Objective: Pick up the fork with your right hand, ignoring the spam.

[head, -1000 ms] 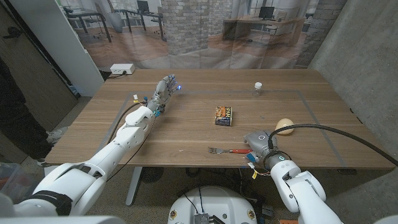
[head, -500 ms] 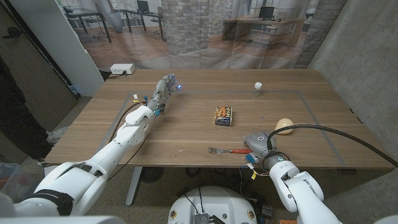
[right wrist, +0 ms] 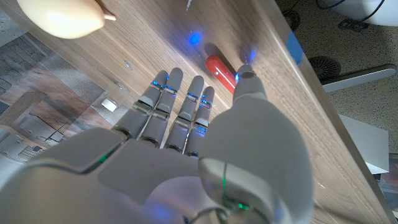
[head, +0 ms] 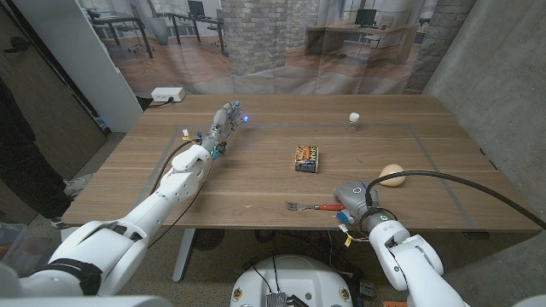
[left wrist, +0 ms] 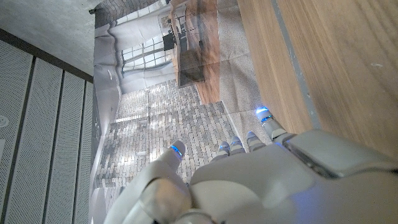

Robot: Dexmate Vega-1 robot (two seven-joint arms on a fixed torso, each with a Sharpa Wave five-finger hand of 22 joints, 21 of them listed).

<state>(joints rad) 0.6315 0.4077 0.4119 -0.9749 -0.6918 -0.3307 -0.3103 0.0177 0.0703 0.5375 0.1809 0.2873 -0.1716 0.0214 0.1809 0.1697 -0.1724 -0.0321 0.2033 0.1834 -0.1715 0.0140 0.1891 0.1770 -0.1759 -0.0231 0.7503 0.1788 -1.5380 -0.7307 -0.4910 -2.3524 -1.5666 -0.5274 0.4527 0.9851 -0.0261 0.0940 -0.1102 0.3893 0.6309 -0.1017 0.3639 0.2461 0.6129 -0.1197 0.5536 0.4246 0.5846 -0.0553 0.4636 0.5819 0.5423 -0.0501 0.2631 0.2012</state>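
The fork [head: 309, 206], with silver tines and a red handle, lies on the wooden table [head: 256, 183] close to its front edge. My right hand [head: 351, 194] is at the handle's end, low over the table. In the right wrist view its fingers [right wrist: 177, 102] reach out straight and the thumb tip is right beside the red handle [right wrist: 220, 72], which lies between thumb and fingers, not gripped. The spam tin [head: 307, 158] sits farther back, near the table's middle. My left hand [head: 225, 119] is stretched out at the back left, fingers apart, holding nothing.
A pale egg-shaped object [head: 391, 174] lies just behind my right hand, also seen in the right wrist view [right wrist: 62, 15]. A small white bottle [head: 353, 118] stands at the back right. A white box [head: 168, 95] sits at the back left corner. A black cable [head: 461, 181] arcs over the right edge.
My right hand has shifted very slightly at the fork's handle. The fork, the spam tin and my left arm have stayed where they were.
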